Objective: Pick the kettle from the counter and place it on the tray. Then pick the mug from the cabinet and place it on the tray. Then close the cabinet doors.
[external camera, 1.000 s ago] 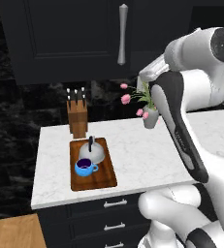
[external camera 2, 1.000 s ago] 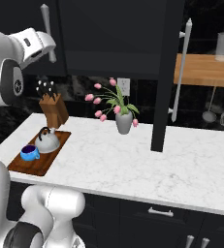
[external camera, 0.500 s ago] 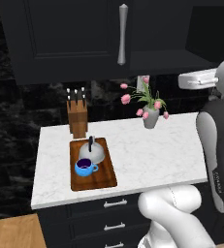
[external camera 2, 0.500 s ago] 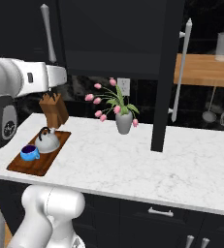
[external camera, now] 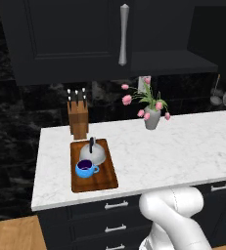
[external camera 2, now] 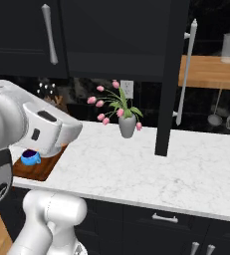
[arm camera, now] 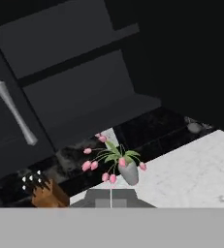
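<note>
A: Tray (external camera: 94, 180) first. Where does it lie?

B: On the counter (external camera: 183, 146), near its left end, one short side close to the front edge. It is a brown wooden board with a raised rim.

A: And what is on it?

B: The kettle (external camera: 93, 154) sits on the back half, pale grey with its black handle upright. The blue mug (external camera: 85, 169) stands in front of it, on the half nearer the front edge, very close to the kettle; I cannot tell if they touch. In the right base view the mug (external camera 2: 30, 157) peeks out beside the arm, at the tray's (external camera 2: 39, 169) edge.

A: What else is on the counter?

B: A knife block (external camera: 78, 118) stands at the back edge, just behind the tray. A grey vase (external camera: 152, 117) of pink tulips stands further right, also toward the back, well apart from the tray.

A: The cabinet?

B: The left door (external camera: 65, 39) is shut, with its silver bar handle (external camera: 123, 35) upright. The right door (external camera 2: 173, 74) stands swung out, seen edge-on in the right base view, and the dark shelf (external camera: 170, 61) shows beside the shut door.

A: And the pincer?

B: The hand view looks toward the vase (arm camera: 129, 173) and the knife block (arm camera: 46, 193) from above the counter. The fingers are closed together with nothing between them.
</note>
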{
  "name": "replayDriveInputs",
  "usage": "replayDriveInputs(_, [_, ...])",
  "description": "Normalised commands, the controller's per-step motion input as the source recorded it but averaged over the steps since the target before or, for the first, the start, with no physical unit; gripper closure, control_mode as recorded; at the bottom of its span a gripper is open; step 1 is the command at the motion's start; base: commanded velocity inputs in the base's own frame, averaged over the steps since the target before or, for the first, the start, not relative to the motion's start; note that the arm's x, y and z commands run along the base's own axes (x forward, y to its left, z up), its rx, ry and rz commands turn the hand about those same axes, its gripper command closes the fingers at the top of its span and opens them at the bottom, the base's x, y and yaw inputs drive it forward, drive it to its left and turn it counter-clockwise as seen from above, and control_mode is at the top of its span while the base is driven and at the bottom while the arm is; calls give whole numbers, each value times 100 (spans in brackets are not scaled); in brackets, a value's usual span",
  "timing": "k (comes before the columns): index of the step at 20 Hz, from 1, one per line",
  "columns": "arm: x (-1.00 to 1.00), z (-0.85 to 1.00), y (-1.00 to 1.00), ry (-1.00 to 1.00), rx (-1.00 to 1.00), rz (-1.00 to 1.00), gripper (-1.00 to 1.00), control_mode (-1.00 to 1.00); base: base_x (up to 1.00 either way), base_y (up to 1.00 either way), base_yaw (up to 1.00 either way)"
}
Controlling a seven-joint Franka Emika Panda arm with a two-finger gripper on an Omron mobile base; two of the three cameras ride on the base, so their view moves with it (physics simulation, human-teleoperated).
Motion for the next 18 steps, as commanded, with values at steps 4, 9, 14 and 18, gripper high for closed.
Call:
replayDriveInputs(4, [-59,-19,-72,-4,45,-2,100,-100,0,0,0])
replayDriveInputs(9, [-62,-17,-72,-7,47,-4,100,-100,0,0,0])
replayDriveInputs(14, [-10,-26,-54,-8,30,-8,100,-100,0,0,0])
replayDriveInputs(18, [3,-21,-37,-3,16,-6,100,-100,0,0,0])
